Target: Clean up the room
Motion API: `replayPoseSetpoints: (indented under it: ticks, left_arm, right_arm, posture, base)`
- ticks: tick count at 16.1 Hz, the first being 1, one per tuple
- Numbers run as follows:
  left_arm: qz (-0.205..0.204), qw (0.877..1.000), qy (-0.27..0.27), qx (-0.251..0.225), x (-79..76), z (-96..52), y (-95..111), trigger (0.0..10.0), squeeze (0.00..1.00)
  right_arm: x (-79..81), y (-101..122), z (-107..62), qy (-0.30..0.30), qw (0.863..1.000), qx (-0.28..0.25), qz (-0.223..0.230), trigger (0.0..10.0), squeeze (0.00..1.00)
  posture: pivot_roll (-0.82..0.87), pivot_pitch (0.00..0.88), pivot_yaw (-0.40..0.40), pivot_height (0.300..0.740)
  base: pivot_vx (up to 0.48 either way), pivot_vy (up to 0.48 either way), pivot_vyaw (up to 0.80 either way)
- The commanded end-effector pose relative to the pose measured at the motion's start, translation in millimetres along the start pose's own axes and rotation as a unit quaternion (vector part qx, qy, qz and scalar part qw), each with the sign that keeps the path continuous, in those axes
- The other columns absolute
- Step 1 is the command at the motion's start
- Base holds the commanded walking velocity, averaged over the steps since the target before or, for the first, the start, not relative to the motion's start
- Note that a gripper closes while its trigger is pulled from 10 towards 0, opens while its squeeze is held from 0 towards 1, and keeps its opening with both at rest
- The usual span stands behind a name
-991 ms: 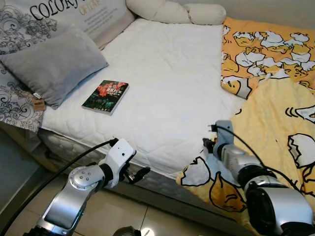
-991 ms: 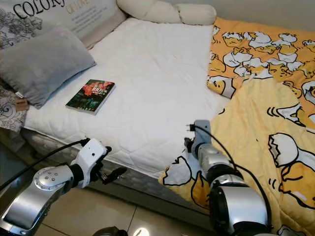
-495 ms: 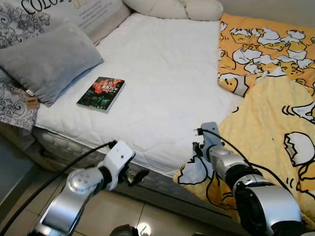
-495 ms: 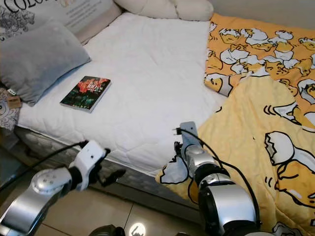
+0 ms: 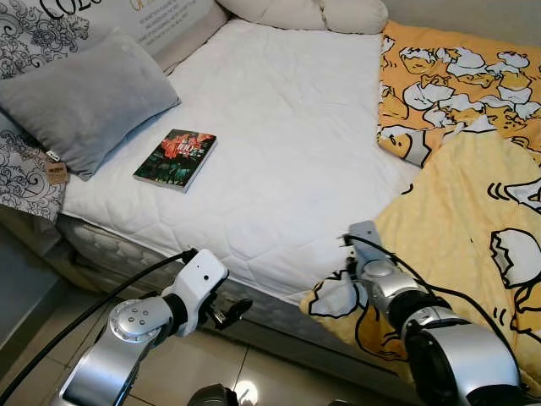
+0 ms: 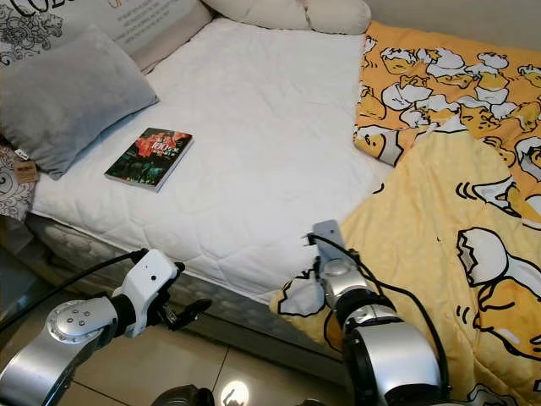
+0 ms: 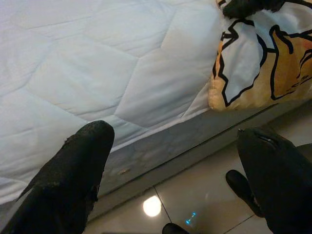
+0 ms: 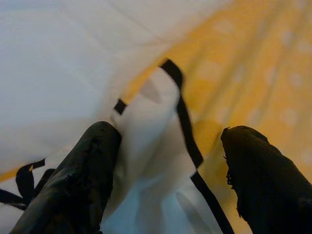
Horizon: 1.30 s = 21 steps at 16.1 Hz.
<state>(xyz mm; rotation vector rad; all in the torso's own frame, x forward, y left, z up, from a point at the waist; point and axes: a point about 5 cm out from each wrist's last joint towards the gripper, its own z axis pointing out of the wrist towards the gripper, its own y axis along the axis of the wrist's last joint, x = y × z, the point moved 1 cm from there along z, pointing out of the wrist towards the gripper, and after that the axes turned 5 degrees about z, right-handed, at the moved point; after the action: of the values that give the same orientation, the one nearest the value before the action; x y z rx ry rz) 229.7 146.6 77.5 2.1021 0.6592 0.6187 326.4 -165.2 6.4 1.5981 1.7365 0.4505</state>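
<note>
Yellow blanket (image 5: 473, 245) between right tool (image 8: 165, 170) fingers

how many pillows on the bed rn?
3 at least. Grey pillow at the robot's left by the book; patterned pillow under it; long cream cushion along the far edge. More may be cropped or hidden.

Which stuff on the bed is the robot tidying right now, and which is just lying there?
Being tidied:
yellow duck blanket, its corner between the open fingers of the right gripper

Just lying there:
book
grey pillow
cream pillows
left gripper, open, in the air by the mattress's front edge
</note>
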Motion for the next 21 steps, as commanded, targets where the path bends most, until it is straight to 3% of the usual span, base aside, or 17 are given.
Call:
replayPoseSetpoints:
  ticks: [1, 2, 3, 4, 7, 9, 15, 21]
  left_arm:
    - [0.006, 1.000, 0.007, -0.002, 1.0, -0.6, 3, 10.0, 0.00]
    - [0.004, 1.000, 0.010, -0.005, 1.2, 1.2, 4, 10.0, 0.00]
    - [0.004, 1.000, 0.010, -0.007, 1.6, 2.2, 5, 10.0, 0.00]
    - [0.005, 1.000, 0.010, -0.008, 2.4, 3.3, 7, 10.0, 0.00]
    - [0.008, 1.000, 0.008, -0.008, 4.4, 4.8, 7, 10.0, 0.00]
    - [0.011, 1.000, 0.006, -0.007, 5.9, 7.1, 8, 10.0, 0.00]
    - [0.014, 1.000, 0.008, -0.006, 8.4, 8.5, 8, 10.0, 0.00]
    - [0.013, 1.000, 0.008, -0.008, 9.8, 8.6, 8, 10.0, 0.00]
  right_arm:
    - [-10.2, -2, 1.5, -0.011, 0.999, 0.008, 0.033, 10.0, 0.00]
    - [-16.0, -9, 2.8, 0.004, 0.998, 0.012, 0.055, 10.0, 0.00]
    - [-20.9, -18, 3.7, 0.008, 0.998, 0.022, 0.059, 9.1, 0.00]
    - [-27.6, -27, 4.4, 0.009, 0.997, 0.029, 0.065, 4.5, 0.00]
    - [-35.7, -39, 4.9, 0.013, 0.997, 0.040, 0.072, 0.0, 0.00]
    - [-32.3, -35, 4.8, 0.046, 0.995, 0.023, 0.086, 0.0, 0.00]
    - [-14.9, -11, 2.6, 0.111, 0.992, -0.029, 0.047, 0.0, 0.00]
    - [-12.9, -13, 2.0, 0.139, 0.989, -0.021, 0.041, 0.0, 0.00]
  posture:
    - [0.13, 0.047, -0.016, 0.740]
    - [0.12, 0.040, -0.018, 0.740]
    - [0.12, 0.037, -0.017, 0.740]
    - [0.12, 0.036, -0.013, 0.740]
    - [0.11, 0.045, -0.001, 0.740]
    - [0.10, 0.047, 0.009, 0.740]
    - [0.10, 0.037, -0.003, 0.740]
    - [0.09, 0.036, -0.001, 0.740]
  base:
    - [0.000, 0.000, 0.00]
    - [0.000, 0.000, 0.00]
    - [0.000, 0.000, 0.00]
    - [0.000, 0.000, 0.00]
    - [0.000, 0.000, 0.00]
    - [0.000, 0.000, 0.00]
    - [0.000, 0.000, 0.00]
    - [0.000, 0.000, 0.00]
